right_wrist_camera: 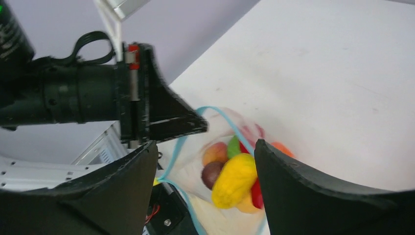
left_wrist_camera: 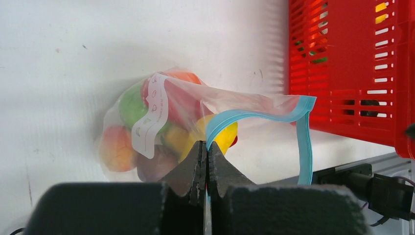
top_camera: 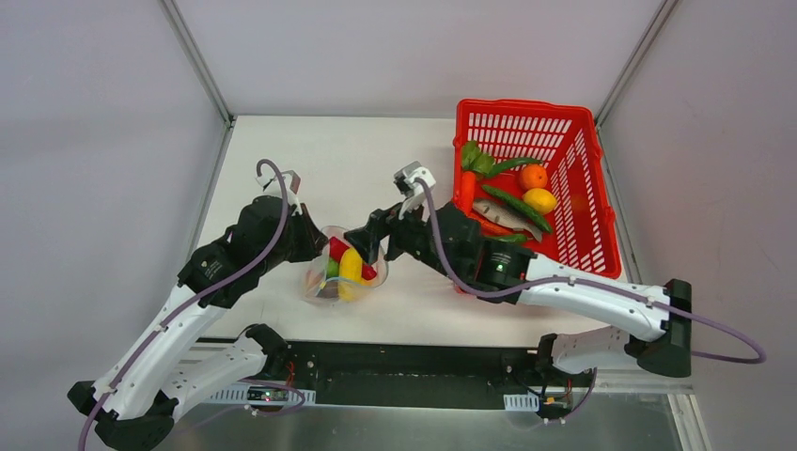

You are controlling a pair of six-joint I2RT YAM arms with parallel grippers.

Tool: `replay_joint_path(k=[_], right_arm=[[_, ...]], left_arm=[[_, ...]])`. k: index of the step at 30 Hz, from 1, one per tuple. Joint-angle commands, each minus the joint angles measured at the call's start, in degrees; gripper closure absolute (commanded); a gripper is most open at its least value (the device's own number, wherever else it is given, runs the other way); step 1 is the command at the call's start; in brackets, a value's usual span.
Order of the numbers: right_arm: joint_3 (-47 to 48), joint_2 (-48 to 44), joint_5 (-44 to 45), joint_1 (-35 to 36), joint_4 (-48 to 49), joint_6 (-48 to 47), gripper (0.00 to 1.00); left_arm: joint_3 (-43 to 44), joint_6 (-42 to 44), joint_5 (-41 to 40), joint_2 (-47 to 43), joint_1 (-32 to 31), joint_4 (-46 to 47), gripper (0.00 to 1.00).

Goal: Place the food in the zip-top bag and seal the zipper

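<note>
The zip-top bag (top_camera: 324, 282) lies on the white table between the two arms, its mouth held open. My left gripper (left_wrist_camera: 206, 147) is shut on the teal-blue zipper (left_wrist_camera: 306, 142) at the bag's left lip. Through the clear plastic (left_wrist_camera: 161, 112) I see green, peach, purple and red food. My right gripper (right_wrist_camera: 205, 144) stands open just above the bag's mouth, its fingers either side of a yellow piece (right_wrist_camera: 235, 178) that rests in the mouth on a purple ball (right_wrist_camera: 211, 174) and a peach ball (right_wrist_camera: 215, 152). From above, that yellow piece (top_camera: 351, 265) and a red piece (top_camera: 338, 249) poke out.
The red mesh basket (top_camera: 587, 169) stands at the back right with more food in it: an orange (top_camera: 532, 176), a lemon (top_camera: 539, 200), green pods, a carrot (top_camera: 467, 191) and a fish. Its wall (left_wrist_camera: 352, 63) is close to the bag's right. White enclosure walls surround the table.
</note>
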Motion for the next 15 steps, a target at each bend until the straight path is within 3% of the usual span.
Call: replay_joint_path(k=[1, 5, 10, 15], right_arm=[[1.25, -6.64, 13.69, -2.52, -9.63, 1.13, 0.25], [0.95, -11.91, 16.06, -12.78, -23.40, 6.97, 0.25], [3.08, -14.34, 9.26, -31.66, -46.68, 11.86, 0.25], [2.43, -12.45, 3.51, -46.85, -60.91, 10.77, 0.18]], left_arm=[[2.18, 0.77, -1.51, -0.70, 0.94, -0.51, 1.00], [0.99, 0.58, 1.01, -0.25, 0.94, 1.64, 1.00], [0.38, 0.31, 1.63, 0.16, 0.94, 2.39, 1.00], [-0.93, -0.09, 2.93, 0.24, 0.94, 4.14, 1.00]])
